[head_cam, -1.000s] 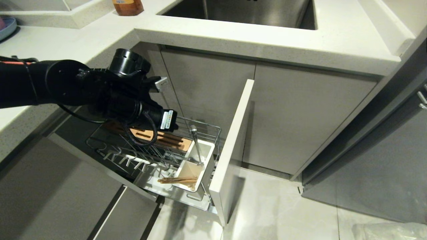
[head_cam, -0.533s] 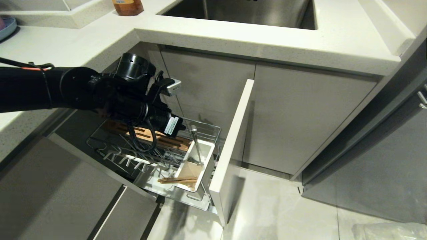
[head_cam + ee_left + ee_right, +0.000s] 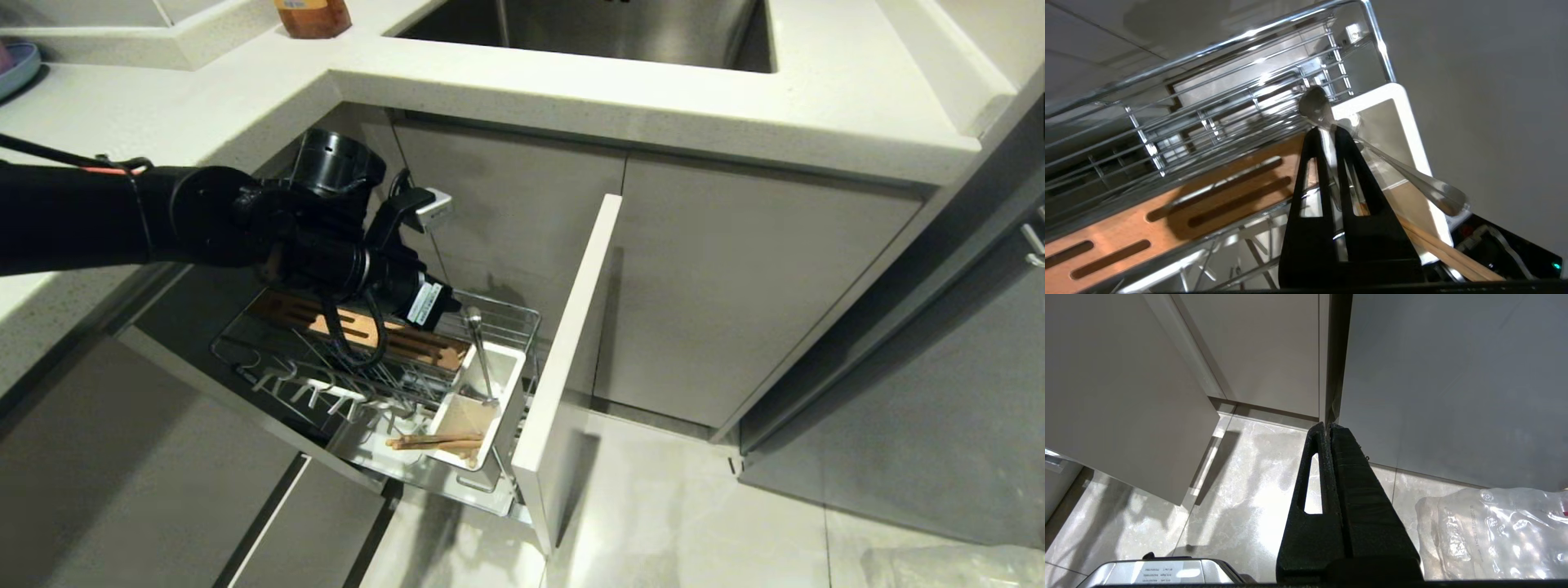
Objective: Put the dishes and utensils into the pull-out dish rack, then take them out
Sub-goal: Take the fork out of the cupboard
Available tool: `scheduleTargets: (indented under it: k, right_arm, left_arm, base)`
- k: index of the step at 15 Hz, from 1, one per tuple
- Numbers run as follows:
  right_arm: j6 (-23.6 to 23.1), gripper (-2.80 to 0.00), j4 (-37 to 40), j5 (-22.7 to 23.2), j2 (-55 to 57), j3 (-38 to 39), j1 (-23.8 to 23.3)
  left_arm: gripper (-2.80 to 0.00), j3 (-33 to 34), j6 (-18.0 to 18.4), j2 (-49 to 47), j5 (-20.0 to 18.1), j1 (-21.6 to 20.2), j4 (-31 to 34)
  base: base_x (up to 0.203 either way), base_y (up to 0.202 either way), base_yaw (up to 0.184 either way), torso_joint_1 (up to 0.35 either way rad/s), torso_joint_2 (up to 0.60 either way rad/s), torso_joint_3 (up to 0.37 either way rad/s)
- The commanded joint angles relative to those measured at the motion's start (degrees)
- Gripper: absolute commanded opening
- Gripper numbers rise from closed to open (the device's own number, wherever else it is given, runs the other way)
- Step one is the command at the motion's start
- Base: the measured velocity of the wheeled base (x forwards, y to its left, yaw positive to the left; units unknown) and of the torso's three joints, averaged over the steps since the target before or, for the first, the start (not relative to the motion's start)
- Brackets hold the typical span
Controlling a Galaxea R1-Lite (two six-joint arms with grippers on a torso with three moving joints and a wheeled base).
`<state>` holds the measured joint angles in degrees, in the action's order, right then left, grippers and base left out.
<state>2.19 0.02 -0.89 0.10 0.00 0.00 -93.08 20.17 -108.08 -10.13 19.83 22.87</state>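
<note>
The pulled-out dish rack (image 3: 371,384) holds two metal spoons (image 3: 1396,167) and one pair of wooden chopsticks (image 3: 437,442), all in the white utensil box (image 3: 506,408) beside one slotted wooden block (image 3: 359,327). Since a second ago the left gripper (image 3: 1329,132) has moved a little toward one spoon, and its fingers, almost together, are still short of the spoon's top end. The right gripper (image 3: 1328,428) hangs above the floor (image 3: 1241,490) with its fingers together.

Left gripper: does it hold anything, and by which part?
Nothing clearly: the left gripper, fingers shut, points at the upper end of one spoon, which stands in the utensil box.
</note>
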Motion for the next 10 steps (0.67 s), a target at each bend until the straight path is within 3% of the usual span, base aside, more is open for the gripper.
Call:
scheduleTargets:
  k: [1,10]
  right_arm:
    - [0.0,-2.80,0.0,0.0,0.0,0.2,0.1]
    - [0.0,-2.80,0.0,0.0,0.0,0.2,0.0]
  left_arm:
    - [0.00,-0.7,0.1,-1.4,0.1,-0.1,0.2]
    - [0.00,-2.0,0.0,-5.5,0.4,0.5,0.2]
  base:
    - [0.000,0.000,0.000,0.000,0.00,0.000]
    - [0.000,0.000,0.000,0.000,0.00,0.000]
